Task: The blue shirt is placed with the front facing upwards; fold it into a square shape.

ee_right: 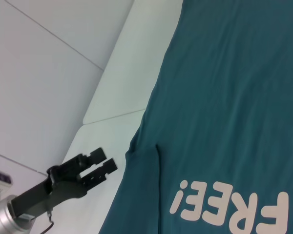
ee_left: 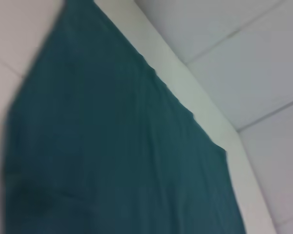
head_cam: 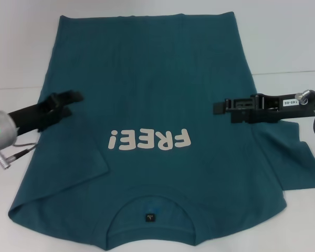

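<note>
While flat on white counter (head_cam: 283, 37), blue shirt (head_cam: 147, 89) front-up, lettering toward robot. Left gripper (head_cam: 68, 102) over left edge, jaws slightly parted, empty. Right gripper (head_cam: 220, 107) over right side, jaws open, how wide unclear.

— What lettering am I seeing?

— I'm reading cream "FREE!" on the chest of the blue shirt (head_cam: 147, 105), upside down from my head. At six o'clock from it I'm seeing a small dark neck label (head_cam: 150, 216), too small to read.

— Anything on me?

— A white sticker (head_cam: 289, 102) on my right arm; its digits aren't legible.
</note>
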`<action>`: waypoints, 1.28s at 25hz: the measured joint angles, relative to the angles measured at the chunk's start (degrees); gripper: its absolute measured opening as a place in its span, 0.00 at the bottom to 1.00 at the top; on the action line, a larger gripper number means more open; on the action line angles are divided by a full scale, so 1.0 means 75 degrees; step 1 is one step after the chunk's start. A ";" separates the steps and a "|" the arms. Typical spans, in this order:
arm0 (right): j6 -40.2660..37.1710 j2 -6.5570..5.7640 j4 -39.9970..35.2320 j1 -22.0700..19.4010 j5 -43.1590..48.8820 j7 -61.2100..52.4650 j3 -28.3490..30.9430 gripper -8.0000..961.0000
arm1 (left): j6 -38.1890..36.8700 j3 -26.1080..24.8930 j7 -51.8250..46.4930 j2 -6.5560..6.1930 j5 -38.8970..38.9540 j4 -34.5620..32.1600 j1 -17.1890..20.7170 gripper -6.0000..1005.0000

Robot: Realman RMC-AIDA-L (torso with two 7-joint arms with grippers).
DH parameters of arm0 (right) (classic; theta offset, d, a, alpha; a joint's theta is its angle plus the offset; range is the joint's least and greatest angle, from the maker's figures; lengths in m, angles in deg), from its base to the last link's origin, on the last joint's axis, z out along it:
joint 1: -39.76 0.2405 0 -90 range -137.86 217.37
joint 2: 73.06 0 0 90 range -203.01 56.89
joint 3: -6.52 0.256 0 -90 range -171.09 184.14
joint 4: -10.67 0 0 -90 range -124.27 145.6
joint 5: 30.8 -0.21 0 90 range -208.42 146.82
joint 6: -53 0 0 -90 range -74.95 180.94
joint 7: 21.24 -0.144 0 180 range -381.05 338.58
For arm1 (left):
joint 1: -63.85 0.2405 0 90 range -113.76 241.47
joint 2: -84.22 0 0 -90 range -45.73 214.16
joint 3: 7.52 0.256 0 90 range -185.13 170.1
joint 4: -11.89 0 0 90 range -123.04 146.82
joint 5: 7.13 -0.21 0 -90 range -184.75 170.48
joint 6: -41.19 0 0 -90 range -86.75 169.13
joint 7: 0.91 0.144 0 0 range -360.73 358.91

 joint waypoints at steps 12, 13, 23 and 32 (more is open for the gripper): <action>0.0036 -0.0012 -0.0063 -0.0031 0.0000 0.0247 0.0033 0.96 | -0.4093 0.0276 0.1847 0.0041 -0.0171 -0.2665 0.1849 0.60; 0.0035 -0.0012 -0.0078 -0.0045 0.0000 0.0276 0.0052 0.96 | -0.4366 0.0259 0.2164 0.0103 -0.0241 -0.2920 0.2022 0.60; -0.0011 -0.0049 -0.0054 -0.0099 -0.0001 0.0689 0.0070 0.96 | -0.5861 0.0306 0.4798 0.0768 -0.0450 -0.3444 0.3301 0.60; 0.0143 -0.0021 -0.0093 -0.0142 -0.0048 0.1161 0.0186 0.96 | -0.6212 0.0341 0.4879 0.0809 -0.0375 -0.2732 0.3294 0.60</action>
